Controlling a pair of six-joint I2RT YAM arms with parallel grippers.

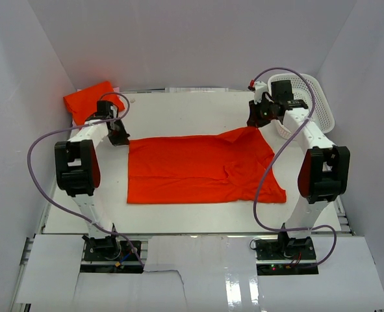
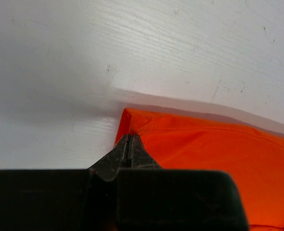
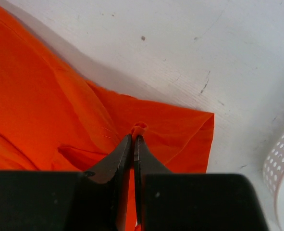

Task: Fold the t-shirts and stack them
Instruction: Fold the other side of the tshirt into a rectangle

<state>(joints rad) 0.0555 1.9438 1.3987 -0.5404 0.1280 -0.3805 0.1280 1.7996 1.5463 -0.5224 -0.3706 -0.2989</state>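
Robotics laboratory test cell. Identifying features: a white counter [image 1: 198, 110] closed in at the back and both sides by plain white panels [image 1: 192, 39]; two white-and-black robot arms, left arm [image 1: 81, 166] and right arm [image 1: 321, 172], fixed by their bases [image 1: 107, 250] at the counter's near edge beside slotted metal framing [image 1: 28, 250]; purple cables [image 1: 28, 159] looping exposed from base to wrist. Close views show the counter's paint scratched, scuffed and speckled with dark marks.

A spread t-shirt [image 1: 201, 170] lies across the middle of the table [image 1: 185, 107]. Behind it, a folded t-shirt [image 1: 88, 101] sits in the far left corner and the basket [image 1: 315, 97] in the far right. The left gripper [image 1: 121, 139] meets the spread shirt's far left corner, the right gripper [image 1: 254, 123] its far right corner
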